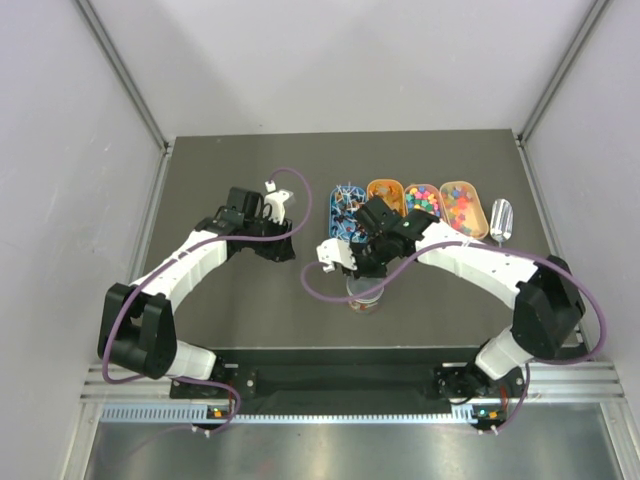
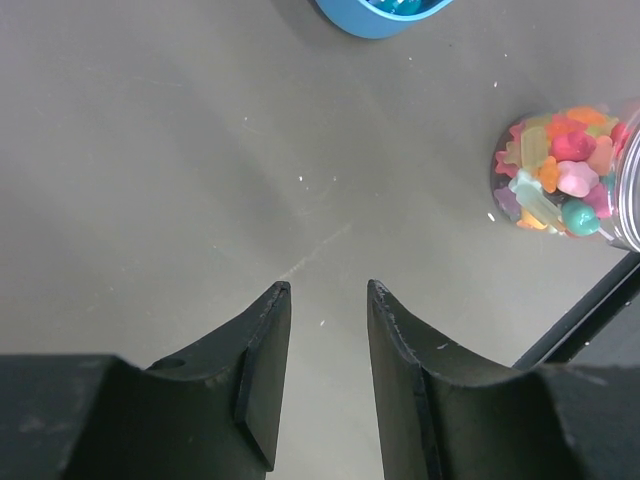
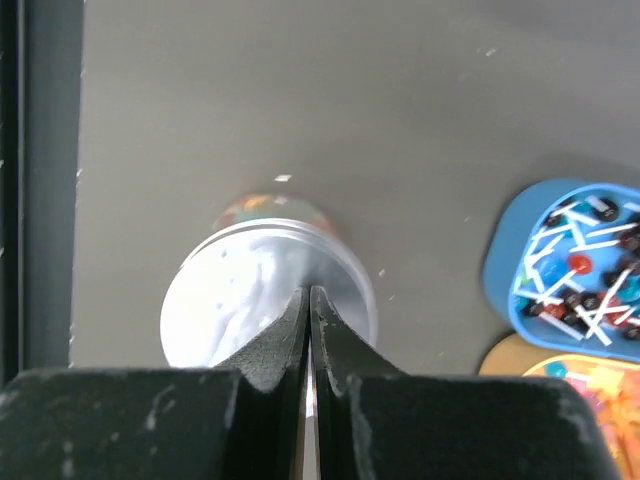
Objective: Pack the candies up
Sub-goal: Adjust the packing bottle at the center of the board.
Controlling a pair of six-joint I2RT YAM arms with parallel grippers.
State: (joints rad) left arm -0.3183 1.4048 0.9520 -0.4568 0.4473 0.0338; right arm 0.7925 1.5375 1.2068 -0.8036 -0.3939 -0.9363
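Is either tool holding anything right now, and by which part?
Nothing is held. The left tool is open over the table; the right tool is shut on nothing, above the silver jar lid.

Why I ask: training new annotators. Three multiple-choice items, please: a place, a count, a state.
1. Where is the clear round jar with a silver lid? A) below the right gripper B) inside a tray C) far-left corner
2. How many oval plastic trays? A) two B) four C) six
3. Left gripper: A) shut on candy B) shut on lid C) open, empty
1 A: that gripper's tips hang over the lid. 2 B: four side by side. 3 C: bare grey table between its jaws.
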